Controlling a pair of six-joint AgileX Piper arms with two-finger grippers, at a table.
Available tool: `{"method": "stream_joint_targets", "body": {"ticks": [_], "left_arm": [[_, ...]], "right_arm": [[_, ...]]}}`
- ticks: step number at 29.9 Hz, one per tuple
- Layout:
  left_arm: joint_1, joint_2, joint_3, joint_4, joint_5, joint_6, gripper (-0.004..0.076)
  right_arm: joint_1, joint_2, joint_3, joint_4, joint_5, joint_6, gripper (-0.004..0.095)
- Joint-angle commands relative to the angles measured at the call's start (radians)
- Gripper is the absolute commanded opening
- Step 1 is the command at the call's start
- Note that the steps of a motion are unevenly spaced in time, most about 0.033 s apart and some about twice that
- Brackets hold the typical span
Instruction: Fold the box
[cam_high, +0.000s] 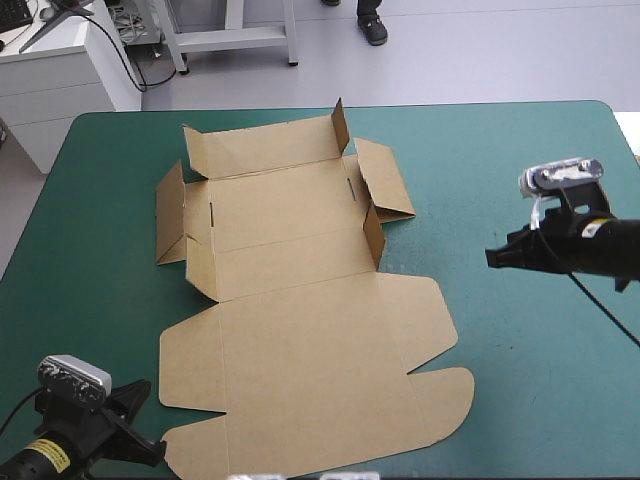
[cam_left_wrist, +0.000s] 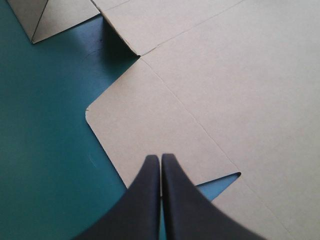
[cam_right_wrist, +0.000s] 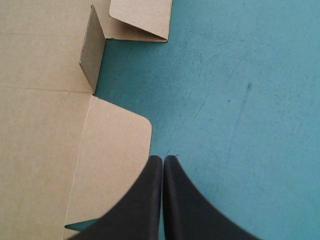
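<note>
Brown cardboard box blank on the bench, which has a teal-green cover. The box lies at the middle of the bench, mostly unfolded. Its far half is partly formed: the far wall tilts upward, short tabs stand upright at the right-hand corners, and the left side flap is lifted. The near half, a large lid panel with round-cornered flaps, lies flat. The left end effector is clenched, its black fingers meeting in a point and grasping nothing, over the lid's left flap near the near-left corner of the box. The right end effector is likewise clenched and empty, off the box's right side above bare cover.
</note>
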Motion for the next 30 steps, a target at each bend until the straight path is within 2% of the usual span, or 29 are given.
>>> {"method": "stream_joint_targets", "body": {"ticks": [1,8,12,15,25,28,30], "left_arm": [[-0.003,0.01,-0.026,-0.007,-0.064,-0.006,-0.0008],[-0.003,0.012,-0.026,-0.007,-0.064,-0.006,-0.0008],[-0.003,0.012,-0.026,-0.007,-0.064,-0.006,-0.0008],[-0.003,0.012,-0.026,-0.007,-0.062,-0.006,-0.0008],[-0.003,0.012,-0.026,-0.009,-0.062,0.01,-0.0008],[-0.003,0.012,-0.026,-0.009,-0.062,0.01,-0.0008],[-0.003,0.012,-0.026,-0.009,-0.062,0.01,-0.0008]], "right_arm": [[0.028,0.088,-0.147,0.01,-0.001,0.017,0.0004],[0.196,0.323,-0.41,-0.068,0.059,0.152,0.0005],[0.269,0.471,-0.559,-0.068,0.12,0.195,0.0005],[0.303,0.566,-0.648,-0.068,0.17,0.202,0.0005],[0.324,0.709,-0.677,-0.046,0.166,0.185,0.001],[0.343,0.723,-0.675,-0.057,0.161,0.2,0.0088],[0.36,0.731,-0.675,-0.059,0.148,0.258,0.0216]]}}
